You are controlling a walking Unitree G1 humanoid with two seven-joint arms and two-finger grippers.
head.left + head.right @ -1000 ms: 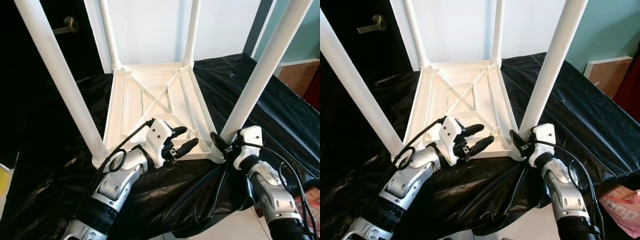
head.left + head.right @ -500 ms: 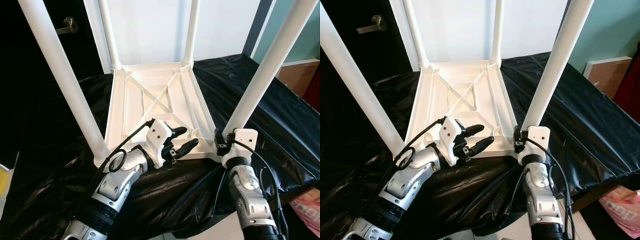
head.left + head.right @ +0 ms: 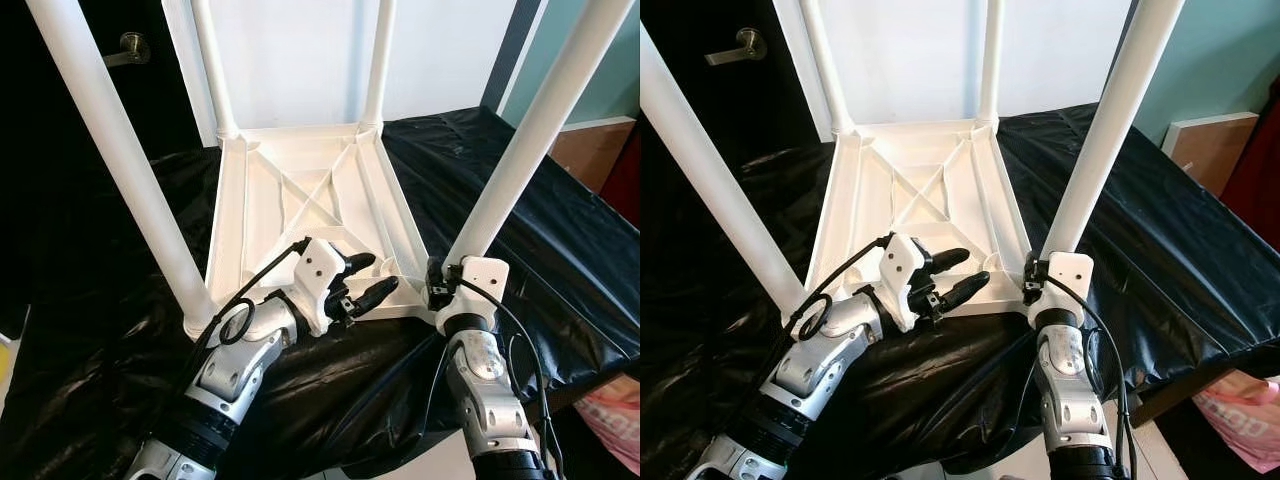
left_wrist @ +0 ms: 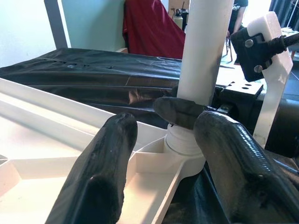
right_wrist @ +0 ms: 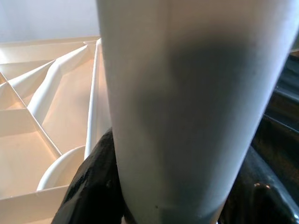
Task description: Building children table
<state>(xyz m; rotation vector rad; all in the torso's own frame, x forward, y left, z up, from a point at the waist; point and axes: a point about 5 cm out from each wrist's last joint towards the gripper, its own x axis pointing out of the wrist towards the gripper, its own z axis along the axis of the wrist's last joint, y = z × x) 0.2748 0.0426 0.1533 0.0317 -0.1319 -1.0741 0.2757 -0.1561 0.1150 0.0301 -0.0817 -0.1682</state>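
Note:
A white children's table (image 3: 300,200) lies upside down on a black sheet (image 3: 90,340), its four legs pointing up. My left gripper (image 3: 375,273) hangs open just over the near rim of the table's underside, nothing between its fingers (image 4: 107,158). The near right leg (image 3: 520,150) stands in its corner socket (image 4: 184,144). My right gripper (image 3: 437,285) is at the foot of that leg, shut on it. In the right wrist view the leg (image 5: 182,107) sits tight between the two black fingers (image 5: 88,186).
The near left leg (image 3: 120,170) rises close to my left arm. A dark door with a handle (image 3: 130,45) is at the back left, a wooden board (image 3: 600,150) at the right, a pink bag (image 3: 610,420) on the floor. Red cloth (image 4: 149,28) hangs beyond.
My right forearm has swung from the right to straight below the near right leg, with the gripper staying at the leg's foot. The left arm has held still.

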